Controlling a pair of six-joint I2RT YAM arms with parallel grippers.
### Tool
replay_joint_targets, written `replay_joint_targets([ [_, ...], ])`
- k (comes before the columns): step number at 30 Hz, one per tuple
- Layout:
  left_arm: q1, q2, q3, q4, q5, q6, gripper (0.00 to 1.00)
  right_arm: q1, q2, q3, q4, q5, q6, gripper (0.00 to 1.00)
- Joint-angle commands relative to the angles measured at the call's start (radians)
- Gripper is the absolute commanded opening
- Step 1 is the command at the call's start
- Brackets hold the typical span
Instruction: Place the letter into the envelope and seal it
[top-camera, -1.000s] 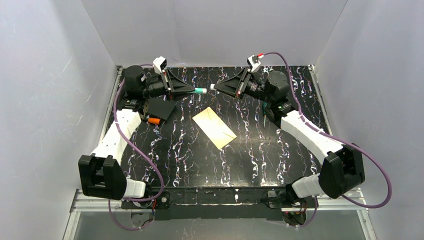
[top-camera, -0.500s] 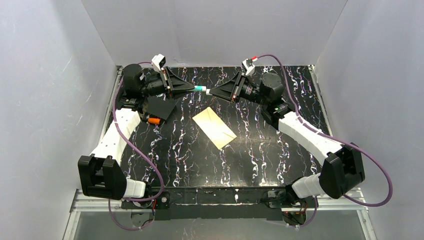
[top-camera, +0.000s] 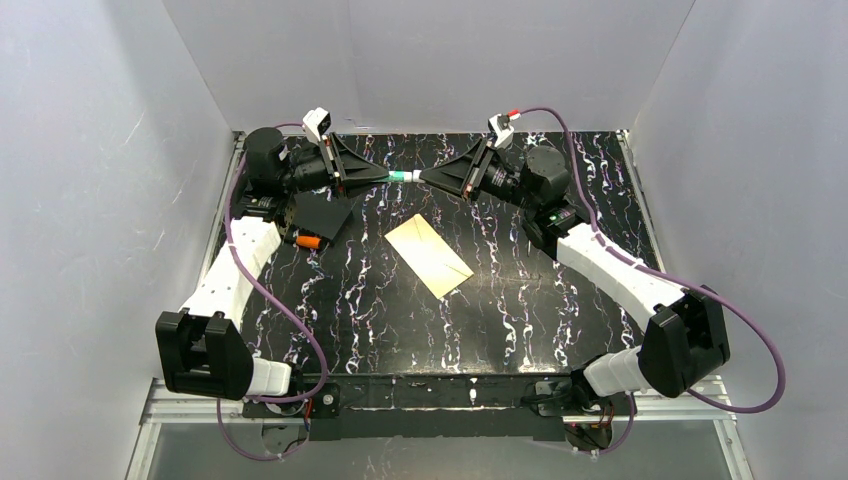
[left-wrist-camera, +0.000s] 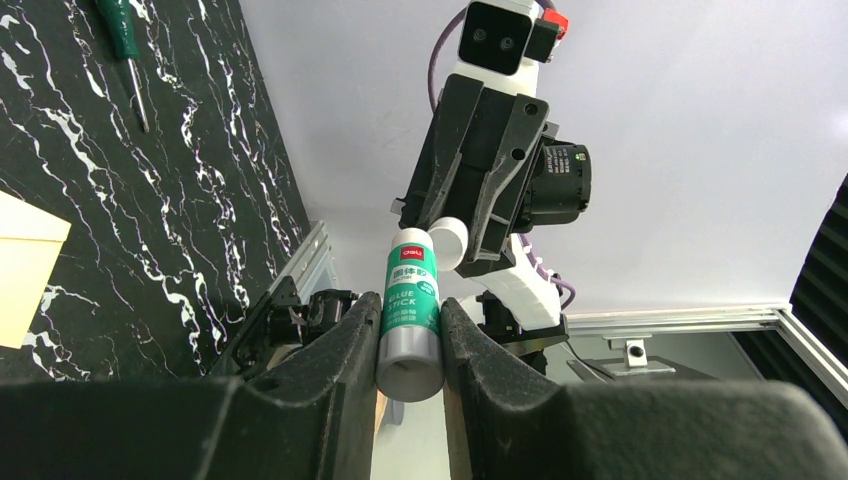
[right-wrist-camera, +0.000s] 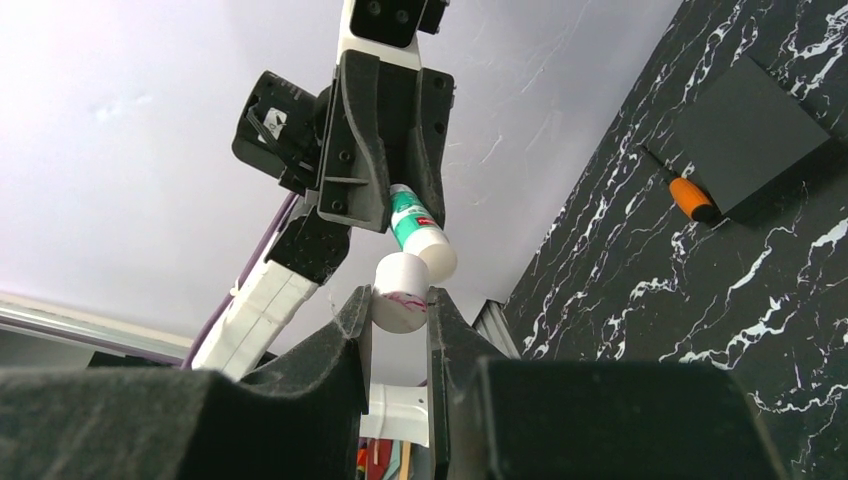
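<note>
Robotics lab cell: plain white walls (top-camera: 100, 150) box in a marbled table (top-camera: 400, 320) carrying 2 arms (top-camera: 235, 265).

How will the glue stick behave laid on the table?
The glue stick is a smooth round tube, so it would probably roll. It looks rigid in the left gripper. Its cap is in the right gripper, so the tip might smear.
</note>
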Motion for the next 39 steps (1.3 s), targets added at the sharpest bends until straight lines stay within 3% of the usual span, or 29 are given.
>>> replay_joint_targets([
  [1,0.0,-0.035,0.052,0.015,0.028,-0.004,0.0,0.001,0.005,0.019,0.076,0.004,0.012,0.04],
  [13,-0.006,-0.041,0.055,0.045,0.038,-0.021,0.0,0.001,0.013,0.023,0.059,-0.004,-0.003,0.04],
  [22,-0.012,-0.041,0.049,0.057,0.026,-0.04,0.0,0.001,0.002,-0.009,0.177,0.012,0.05,0.04],
  [29,-0.017,-0.039,0.039,0.171,0.02,-0.202,0.0,0.002,0.009,-0.026,0.206,0.017,0.086,0.04],
  [39,-0.022,-0.037,0.031,0.18,0.024,-0.195,0.0,0.002,0.008,-0.004,0.208,0.008,0.074,0.04],
])
